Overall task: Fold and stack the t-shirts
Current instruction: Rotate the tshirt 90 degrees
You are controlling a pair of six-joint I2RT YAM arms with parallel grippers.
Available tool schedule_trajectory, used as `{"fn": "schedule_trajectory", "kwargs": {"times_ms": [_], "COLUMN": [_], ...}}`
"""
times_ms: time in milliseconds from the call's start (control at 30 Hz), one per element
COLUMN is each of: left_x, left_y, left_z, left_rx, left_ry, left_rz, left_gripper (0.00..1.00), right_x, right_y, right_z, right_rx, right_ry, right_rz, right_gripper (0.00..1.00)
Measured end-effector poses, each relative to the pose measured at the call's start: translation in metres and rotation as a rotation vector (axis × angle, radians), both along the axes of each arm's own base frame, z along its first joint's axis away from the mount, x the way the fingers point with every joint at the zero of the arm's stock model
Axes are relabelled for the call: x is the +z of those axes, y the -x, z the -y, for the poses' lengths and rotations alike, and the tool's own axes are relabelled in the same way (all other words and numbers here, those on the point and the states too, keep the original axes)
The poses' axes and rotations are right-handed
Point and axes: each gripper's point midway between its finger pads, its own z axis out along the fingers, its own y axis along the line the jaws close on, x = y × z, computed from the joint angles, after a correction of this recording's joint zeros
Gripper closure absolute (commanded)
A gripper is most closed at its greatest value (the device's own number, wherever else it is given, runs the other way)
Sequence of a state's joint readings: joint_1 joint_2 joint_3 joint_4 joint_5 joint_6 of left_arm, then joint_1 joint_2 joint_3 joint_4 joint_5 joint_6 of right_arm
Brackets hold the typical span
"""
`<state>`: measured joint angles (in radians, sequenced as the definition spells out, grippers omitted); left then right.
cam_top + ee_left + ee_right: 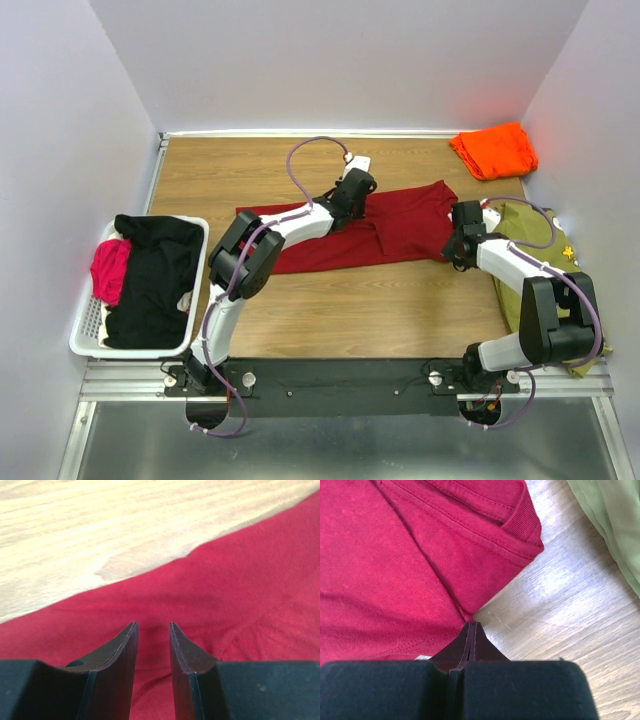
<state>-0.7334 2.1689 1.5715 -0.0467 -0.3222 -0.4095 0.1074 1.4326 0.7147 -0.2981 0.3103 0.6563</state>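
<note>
On the wooden table (350, 300) the dark red shirt (400, 225) lies long, left to right, with your left gripper (152, 625) loose above its middle and your right gripper (471, 625) pinching its right end.

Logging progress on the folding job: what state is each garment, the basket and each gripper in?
dark red t-shirt: partly folded on the table, creased
orange t-shirt: folded, far right corner
green shirt: loose, unfolded
basket: holds a black garment and a pink garment
left gripper: jaws open above the red cloth
right gripper: jaws shut at the red shirt's edge
</note>
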Motion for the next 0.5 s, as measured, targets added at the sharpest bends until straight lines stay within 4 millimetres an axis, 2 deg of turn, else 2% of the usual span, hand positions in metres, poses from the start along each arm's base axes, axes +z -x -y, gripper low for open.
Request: {"fn": "schedule_trajectory", "kwargs": {"times_ms": [200,333,500], "left_x": [0.014,0.021,0.018], "left_y": [-0.001,0.005,0.027], "left_z": [-0.015,-0.032,-0.070], "left_rx": [0.038,0.077,0.145], "left_ry": [-0.009,-0.033,-0.073], "left_rz": [0.022,0.027,-0.011], "left_gripper": [0.60,0.60,0.60], "right_x": [-0.001,0.009,0.030], "right_y": [0.002,0.003,-0.006], "right_z": [0.001,0.003,0.001], "right_rx": [-0.018,-0.022,-0.020], "right_ry": [0.000,0.004,-0.004], "right_rz": [-0.006,0.013,0.069], "right_gripper": [0.62,0.57,0.56]}}
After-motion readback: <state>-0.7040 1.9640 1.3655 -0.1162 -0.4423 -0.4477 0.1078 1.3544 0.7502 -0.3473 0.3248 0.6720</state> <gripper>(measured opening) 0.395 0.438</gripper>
